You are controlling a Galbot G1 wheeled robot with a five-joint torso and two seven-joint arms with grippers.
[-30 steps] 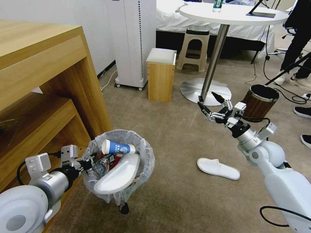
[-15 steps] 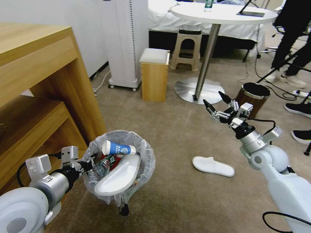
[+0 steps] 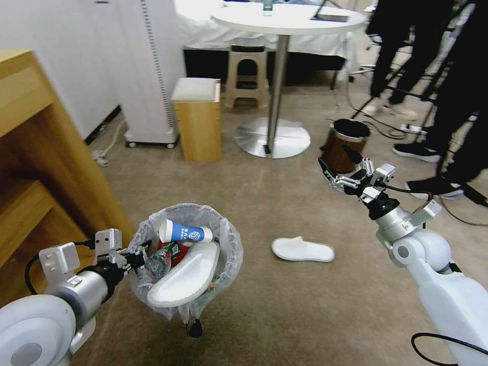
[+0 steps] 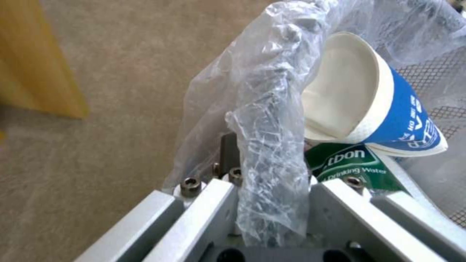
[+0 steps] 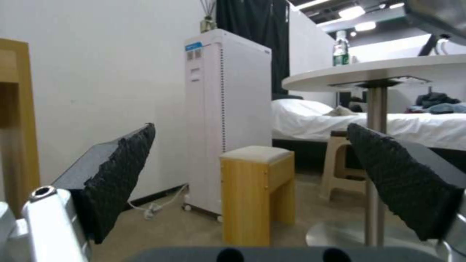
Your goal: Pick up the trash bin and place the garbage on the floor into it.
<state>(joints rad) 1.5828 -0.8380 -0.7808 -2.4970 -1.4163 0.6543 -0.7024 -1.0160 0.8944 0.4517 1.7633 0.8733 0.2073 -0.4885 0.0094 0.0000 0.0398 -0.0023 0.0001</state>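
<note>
Left gripper, lower left of the head view: fingers pinched on the bag-lined rim of the trash bin; in the left wrist view the crinkled plastic liner runs down between the metal finger bars, the contact itself veiled by the film. Bin held clear of the floor, in front of the wooden desk.

Bin contents: blue paper cup lying on its side at the top; white slipper slanted across the near rim; clear bottle with a green label just beside the gripper; something red beneath the cup, possibly a wrapper, too covered to tell.

Right gripper, right of centre in the head view: black fingers spread wide, nothing between them, raised above the carpet and pointing towards the upper middle of the frame.

Second white slipper: flat on the floor, centre of the head view, between the bin and the right arm, touching neither.

Background: wood-grain bin beyond the right gripper; round white table on a chrome pedestal; small wooden stool; white tower unit.
</note>
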